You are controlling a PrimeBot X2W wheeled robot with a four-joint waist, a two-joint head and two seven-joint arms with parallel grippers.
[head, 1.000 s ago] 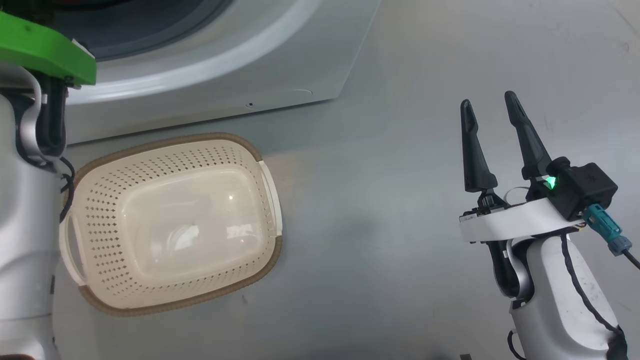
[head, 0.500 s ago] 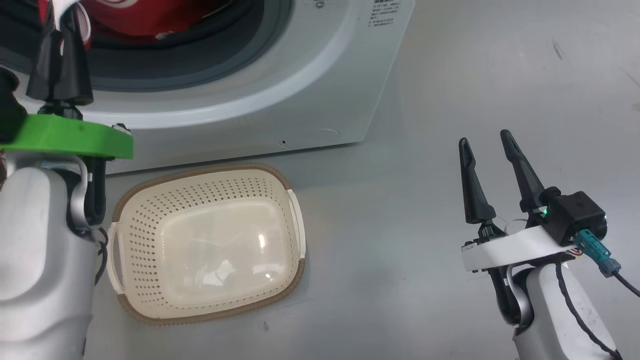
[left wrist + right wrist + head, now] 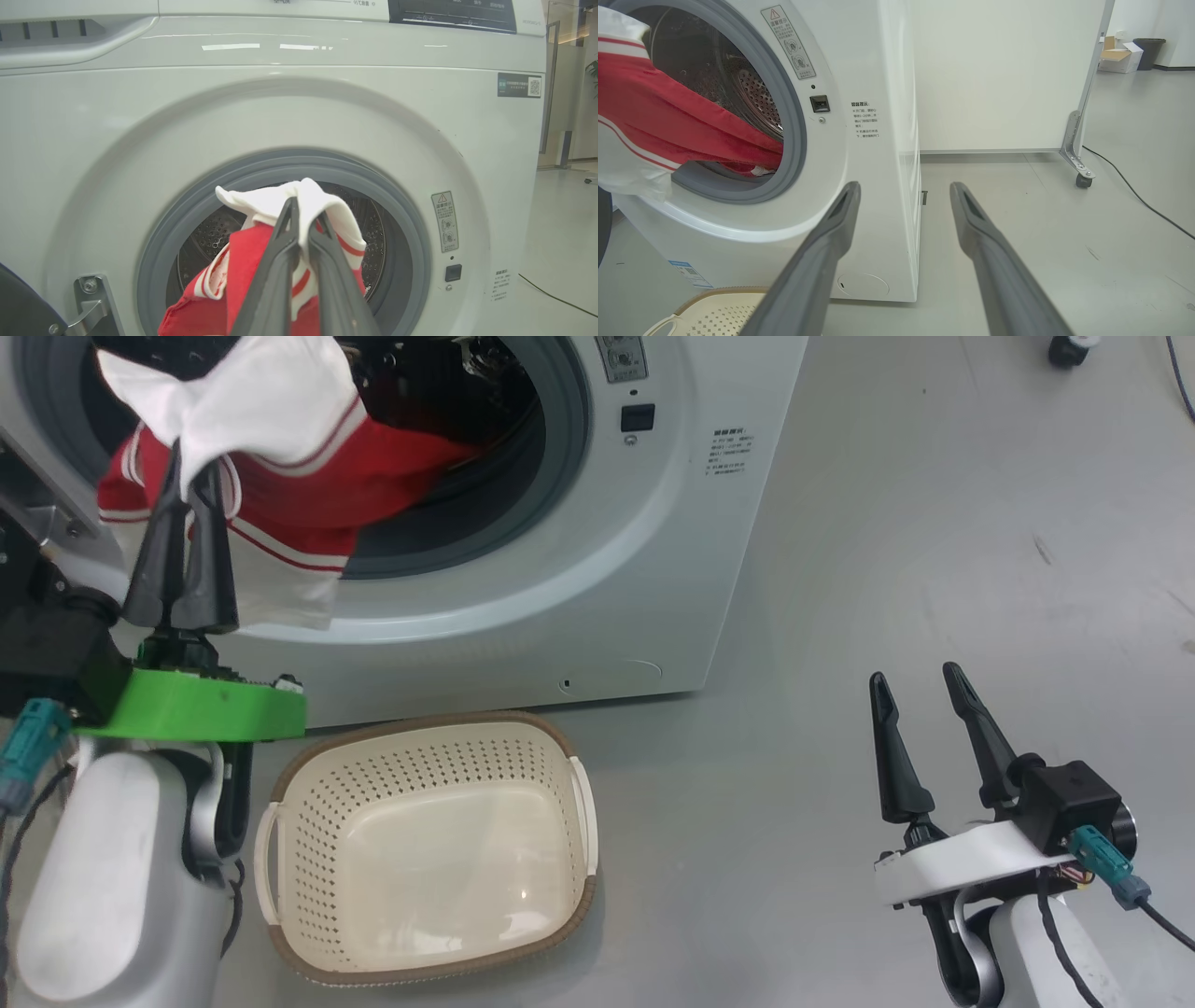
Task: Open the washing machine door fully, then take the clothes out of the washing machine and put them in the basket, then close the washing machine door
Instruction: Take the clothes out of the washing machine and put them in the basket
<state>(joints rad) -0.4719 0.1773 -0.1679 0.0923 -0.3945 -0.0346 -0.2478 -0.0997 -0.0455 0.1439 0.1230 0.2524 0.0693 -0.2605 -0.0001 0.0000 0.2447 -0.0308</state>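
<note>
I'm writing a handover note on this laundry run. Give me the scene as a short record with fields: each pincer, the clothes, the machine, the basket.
left pincer: shut on the clothes, in front of the machine's opening
right pincer: open, holding nothing, above the floor to the machine's right
clothes: red and white fabric, partly out, trailing back into the drum
washing machine: white front loader, opening uncovered
basket: on the floor before the machine, nothing in it
</note>
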